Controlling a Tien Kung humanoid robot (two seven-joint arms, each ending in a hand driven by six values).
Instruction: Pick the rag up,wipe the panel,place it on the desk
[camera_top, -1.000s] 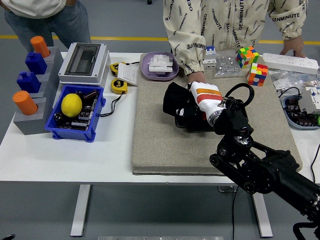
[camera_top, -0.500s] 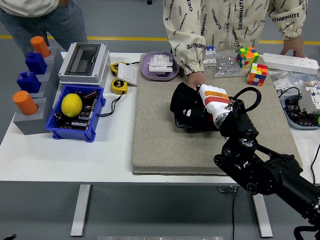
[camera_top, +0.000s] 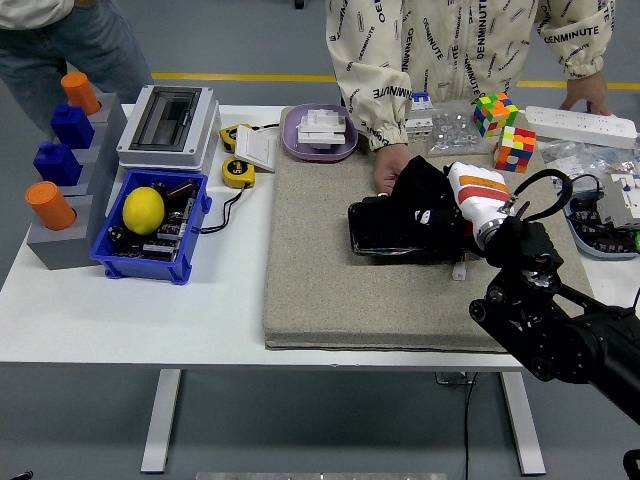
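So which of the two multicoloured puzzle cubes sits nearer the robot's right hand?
The nearer multicoloured puzzle cube, with red and white faces showing, is nearer the right hand; the other puzzle cube, showing more green and orange, sits further back.

black rag (camera_top: 425, 196) bunched atop the flat dark panel (camera_top: 372, 232).

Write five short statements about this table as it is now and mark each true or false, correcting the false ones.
1. The right hand presses a black rag onto the dark panel. True.
2. The lemon lies in the purple bowl. False: it lies in the blue bin.
3. The panel lies on the grey mat. True.
4. A person's hand rests at the panel's far edge. True.
5. Both cubes stand on the mat's near left corner. False: they stand at its far right.
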